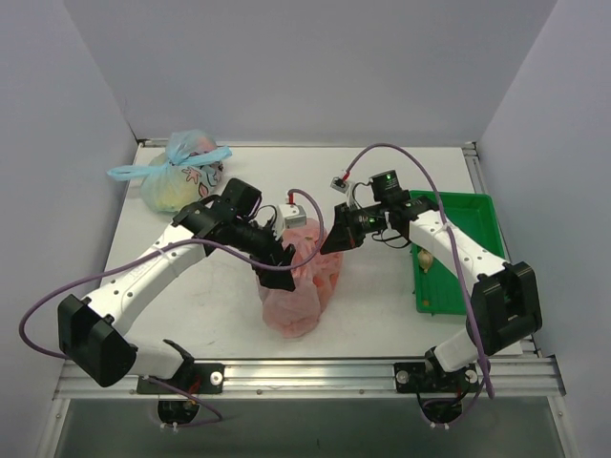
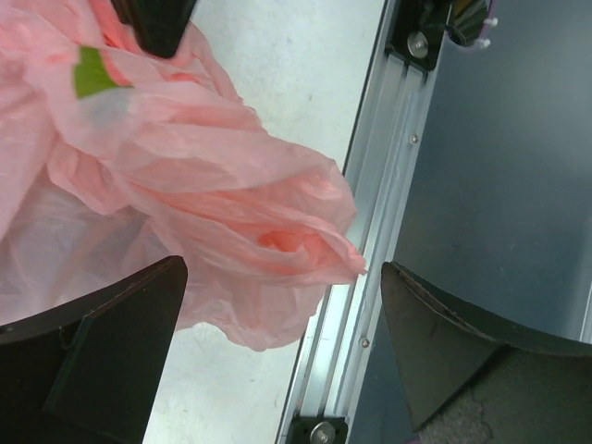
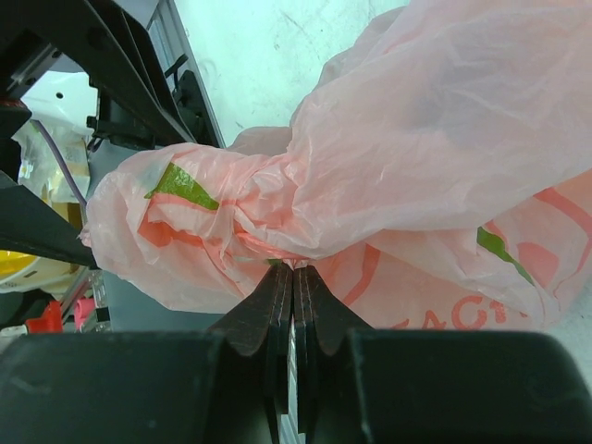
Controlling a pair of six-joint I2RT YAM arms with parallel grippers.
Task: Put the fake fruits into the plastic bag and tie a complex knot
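**Robot body, two-arm unit**

- Left arm (image 1: 143,272): white tubular links, black joint housings, boxy black housing (image 1: 91,339) at near-left end.
- Right arm (image 1: 451,240): same white-and-black build, matching black housing (image 1: 506,305) at near right, small green indicator light (image 1: 386,178) at far end.
- Purple cable (image 1: 43,301): thin, looping along left arm; second purple cable (image 1: 382,146) arcing over right arm.
- Bases (image 1: 181,374): black, bolted to near rail.
- Left gripper (image 2: 282,351): matte black, broad wedge fingers (image 2: 102,351).
- Right gripper (image 3: 294,277): black, tapered fingers, blocky body.

Back left: blue knotted bag (image 1: 181,174); right: green tray (image 1: 468,215)
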